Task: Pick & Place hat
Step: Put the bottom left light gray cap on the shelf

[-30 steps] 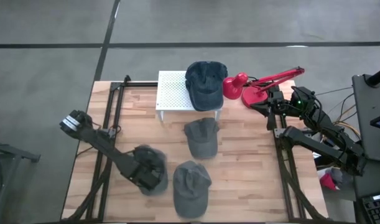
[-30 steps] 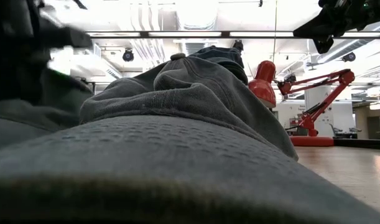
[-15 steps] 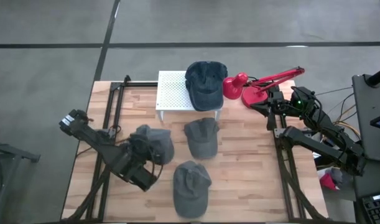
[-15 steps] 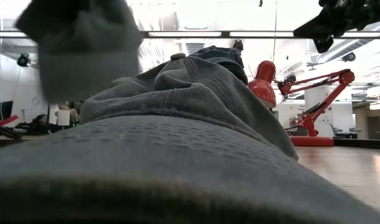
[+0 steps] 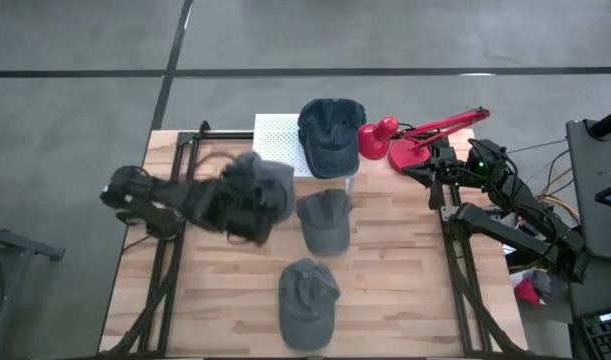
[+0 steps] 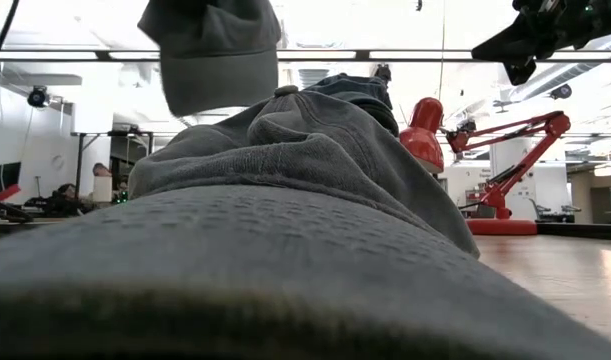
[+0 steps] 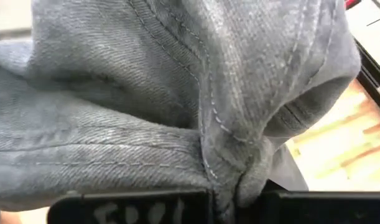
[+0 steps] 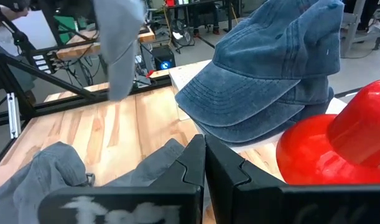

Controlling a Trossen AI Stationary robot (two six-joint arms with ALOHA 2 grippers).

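My left gripper (image 5: 250, 210) is shut on a grey cap (image 5: 267, 186) and holds it in the air over the table's left half, close to the white perforated stand (image 5: 275, 140). The cap fills the left wrist view (image 7: 177, 87) and hangs high in the low view (image 6: 213, 50). A dark blue cap (image 5: 331, 134) lies on the stand. Two more grey caps lie on the table, one at the middle (image 5: 323, 220) and one near the front edge (image 5: 307, 298). My right gripper (image 8: 205, 167) is shut and empty, waiting beside the red lamp at the far right. My left gripper pinches a bunched fold of the grey cap's cloth (image 7: 230, 177) between its two fingers, several layers together. The cap is lifted clear of the table and hangs slack from the fingers, its brim pointing down in the low view (image 6: 220, 90).
A red desk lamp (image 5: 405, 140) stands at the far right beside the stand. Black frame rails run along the table's left (image 5: 180, 160) and right (image 5: 455, 250) sides. Bare wood shows at the near left (image 5: 185, 310) and near right (image 5: 395, 290).
My left gripper has risen from the table's near left and swung toward the far edge and the white stand. It has stayed shut on the grey cap. The cap, which lay on the wood a second ago, is now lifted clear and hangs from the fingers.
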